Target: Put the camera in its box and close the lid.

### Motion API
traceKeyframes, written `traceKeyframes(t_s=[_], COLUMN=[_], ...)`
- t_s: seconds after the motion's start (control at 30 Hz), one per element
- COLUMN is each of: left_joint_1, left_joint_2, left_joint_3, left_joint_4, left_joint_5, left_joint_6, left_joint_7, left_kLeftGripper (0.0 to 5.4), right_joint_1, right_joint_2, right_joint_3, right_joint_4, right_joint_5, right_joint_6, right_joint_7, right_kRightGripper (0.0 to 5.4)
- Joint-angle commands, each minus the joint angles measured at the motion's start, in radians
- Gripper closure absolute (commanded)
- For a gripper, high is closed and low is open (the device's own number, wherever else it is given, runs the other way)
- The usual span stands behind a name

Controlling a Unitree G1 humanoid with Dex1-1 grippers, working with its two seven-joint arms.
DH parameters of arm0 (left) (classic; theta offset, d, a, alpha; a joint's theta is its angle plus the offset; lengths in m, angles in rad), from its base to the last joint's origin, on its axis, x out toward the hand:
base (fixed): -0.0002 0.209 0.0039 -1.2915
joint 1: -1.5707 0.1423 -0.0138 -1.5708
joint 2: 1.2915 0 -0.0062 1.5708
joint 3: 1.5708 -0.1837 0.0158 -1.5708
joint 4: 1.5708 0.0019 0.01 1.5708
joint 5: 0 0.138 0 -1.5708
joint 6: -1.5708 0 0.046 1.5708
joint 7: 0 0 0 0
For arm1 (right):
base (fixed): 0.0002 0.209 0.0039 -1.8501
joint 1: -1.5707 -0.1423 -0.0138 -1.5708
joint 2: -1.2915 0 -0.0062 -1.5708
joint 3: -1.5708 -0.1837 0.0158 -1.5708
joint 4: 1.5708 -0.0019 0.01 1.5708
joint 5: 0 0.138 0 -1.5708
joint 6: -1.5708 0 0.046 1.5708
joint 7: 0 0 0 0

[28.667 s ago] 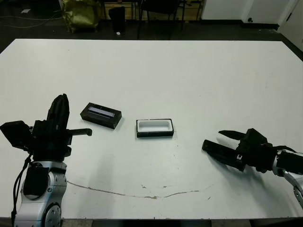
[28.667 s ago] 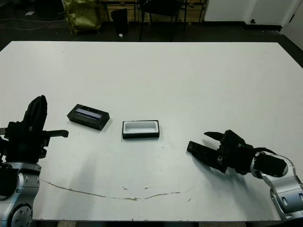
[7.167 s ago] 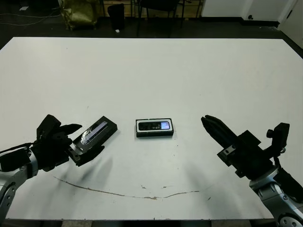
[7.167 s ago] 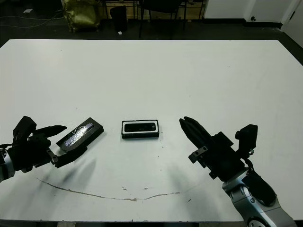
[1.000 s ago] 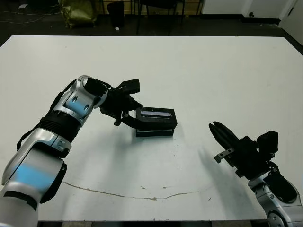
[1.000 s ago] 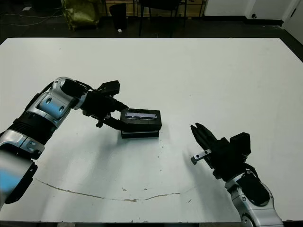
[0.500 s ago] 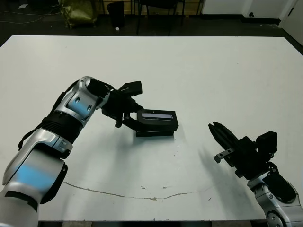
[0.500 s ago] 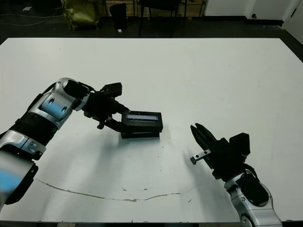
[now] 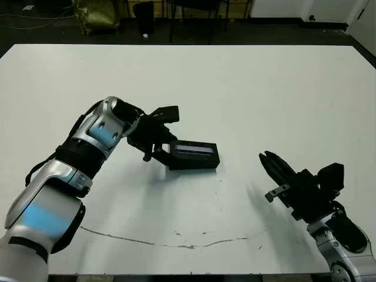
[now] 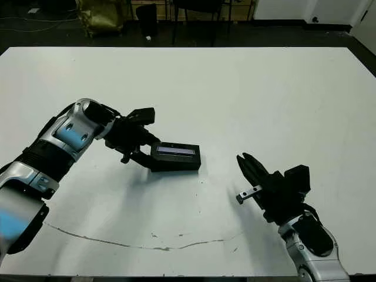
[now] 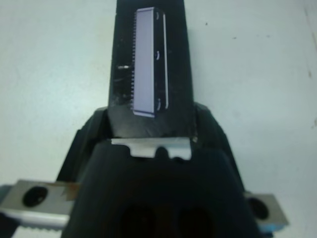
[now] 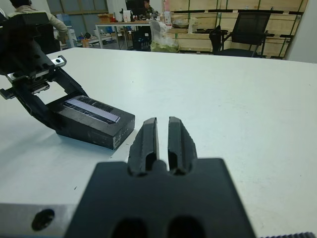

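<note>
The lid (image 9: 194, 154), a black cover with a glossy grey strip (image 11: 146, 59), lies flat on the table's middle, right where the box stands. It covers the box and the camera, so both are hidden. My left gripper (image 9: 166, 154) is shut on the lid's left end, one finger (image 11: 91, 131) on each long side. My right gripper (image 9: 265, 158) hovers shut and empty to the right of the lid, a hand's width from it; in the right wrist view its fingertips (image 12: 148, 124) point past the lid's (image 12: 94, 116) near corner.
A long thin dark scratch (image 9: 176, 242) runs along the table (image 9: 247, 88) near its front edge. Chairs and a yellow bag (image 9: 97, 14) stand on the floor beyond the far edge. The right wrist view shows a chair (image 12: 247, 34) and shelves in the background.
My left gripper has lowered the lid from just above the box down onto it, so the tray below no longer shows. The right arm has stayed put.
</note>
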Motion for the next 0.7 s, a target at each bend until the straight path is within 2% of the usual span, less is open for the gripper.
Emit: traceKeyframes(t_s=[0.03, 0.2, 0.43, 0.7], left_joint_1=[0.004, 0.005, 0.038, 0.079], left_joint_2=[0.006, 0.015, 0.048, 0.069], left_joint_3=[-0.019, -0.027, -0.016, -0.006], left_joint_4=[-0.003, 0.000, -0.009, -0.023], left_joint_5=[0.032, 0.042, 0.043, 0.036], left_joint_6=[-0.012, 0.007, -0.028, 0.004], left_joint_7=[0.012, 0.013, 0.010, 0.012], left_kLeftGripper=[3.15, 3.15, 3.15, 3.15], right_joint_1=[0.013, 0.014, 0.019, 0.023], right_joint_2=[-0.001, 0.004, 0.003, 0.003], right_joint_3=[0.000, -0.002, -0.004, -0.008], right_joint_4=[0.013, 0.025, 0.020, 0.017], right_joint_5=[0.002, 0.004, 0.005, 0.016], right_joint_6=[0.008, -0.009, -0.009, -0.006], right_joint_7=[0.004, 0.015, 0.015, 0.021], right_kRightGripper=[5.40, 5.40, 5.40, 5.40])
